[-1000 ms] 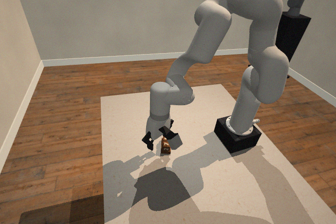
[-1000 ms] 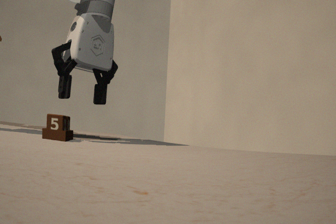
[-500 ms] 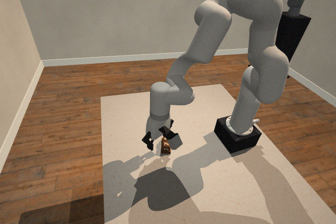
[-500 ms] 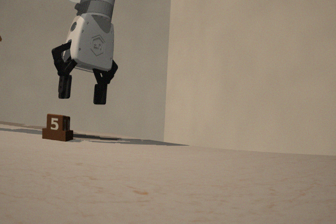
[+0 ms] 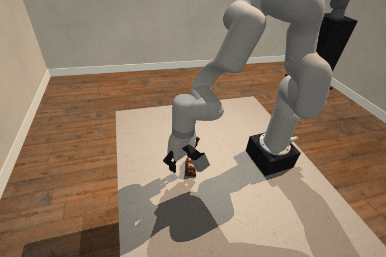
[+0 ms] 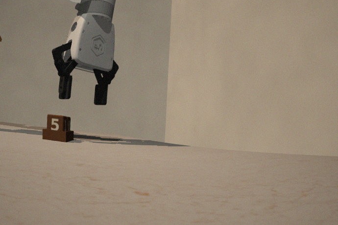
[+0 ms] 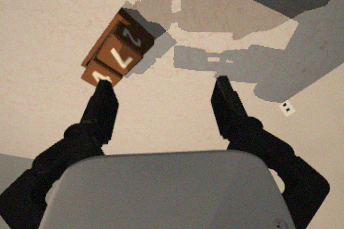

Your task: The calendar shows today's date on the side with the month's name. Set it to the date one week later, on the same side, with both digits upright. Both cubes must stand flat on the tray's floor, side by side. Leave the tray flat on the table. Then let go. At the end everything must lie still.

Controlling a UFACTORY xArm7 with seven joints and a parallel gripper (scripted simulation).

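The small brown calendar tray [image 5: 190, 173] stands on the pale mat, holding two brown cubes side by side. In the top view the cubes show white digits 2 and 7 [image 5: 191, 166]. In the exterior view the tray [image 6: 58, 135] is seen end-on, and the near cube [image 6: 55, 122] shows a 5. In the wrist view the tray [image 7: 118, 52] lies above the left fingertip, with digits on the cubes' top faces. My gripper [image 6: 82, 97] [image 7: 164, 90] [image 5: 187, 162] is open and empty, hovering above the tray and a little to one side of it.
The arm's black base [image 5: 273, 153] stands on the mat to the right of the tray. A dark cabinet [image 5: 335, 41] stands at the back right wall. Wooden floor surrounds the mat. A small white marker [image 7: 286, 107] lies on the mat in the wrist view.
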